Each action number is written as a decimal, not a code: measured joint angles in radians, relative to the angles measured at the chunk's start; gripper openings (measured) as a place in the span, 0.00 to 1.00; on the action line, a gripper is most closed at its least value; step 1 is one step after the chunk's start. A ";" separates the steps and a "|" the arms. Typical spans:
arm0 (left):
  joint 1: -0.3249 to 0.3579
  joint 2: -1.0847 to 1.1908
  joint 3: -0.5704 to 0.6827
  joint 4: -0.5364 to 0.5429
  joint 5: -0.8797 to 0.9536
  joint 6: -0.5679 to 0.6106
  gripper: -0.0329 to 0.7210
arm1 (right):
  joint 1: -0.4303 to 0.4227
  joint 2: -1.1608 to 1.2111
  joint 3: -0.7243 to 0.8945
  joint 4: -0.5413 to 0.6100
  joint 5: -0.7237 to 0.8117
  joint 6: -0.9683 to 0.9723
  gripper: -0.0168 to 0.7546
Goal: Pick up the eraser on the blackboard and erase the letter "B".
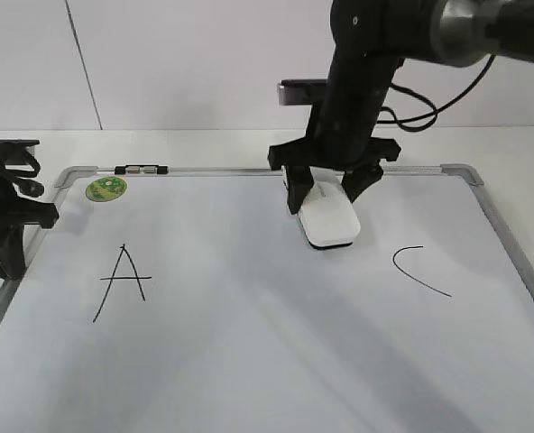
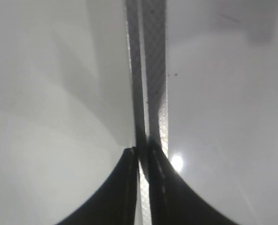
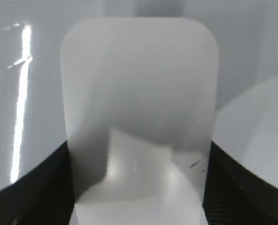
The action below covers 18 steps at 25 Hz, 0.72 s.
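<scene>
Table: the blackboard (image 1: 249, 361) lies flat on the table and fills most of the exterior view, its silver frame running round the edge.
Blackboard: a white writing face, with the "A" (image 1: 123, 281) on the left and the curved "C" (image 1: 418, 269) on the right; the stretch between them, where a "B" would stand, shows no strokes that I can make out, apart from whatever sits under the eraser.
My right arm: it comes down from the upper right to the middle of the blackboard, far nearer the eraser than my left.
My left arm: it sits at the blackboard's left edge, well apart from the work; my left jaws (image 2: 143, 154) are clenched on nothing, tips touching, just above the frame rail.
Eraser: the eraser (image 1: 329, 221) rests with its dark underside on the writing face, between the "A" and the "C", near the top rail.
Long axis: in the right wrist view the eraser (image 3: 139, 108) runs lengthwise straight away from me, its near end between my jaws.
Right jaws: my right jaws (image 1: 322, 191) straddle the eraser's near end, one finger against each long side, grasping it.
Judgement: any wiping stroke is best taken with the pad kept flat.
</scene>
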 joint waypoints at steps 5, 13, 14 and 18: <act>0.000 0.000 0.000 0.000 0.002 0.000 0.09 | 0.000 -0.109 0.000 -0.023 -0.001 -0.002 0.72; 0.000 0.000 0.000 0.000 0.006 0.000 0.09 | -0.015 -0.241 0.109 -0.100 -0.002 0.026 0.72; 0.000 0.000 0.000 0.000 0.006 0.000 0.09 | -0.015 -0.241 0.109 -0.100 -0.002 0.026 0.72; 0.000 0.000 0.000 0.000 0.006 0.000 0.09 | -0.056 -0.317 0.238 -0.141 0.000 0.062 0.72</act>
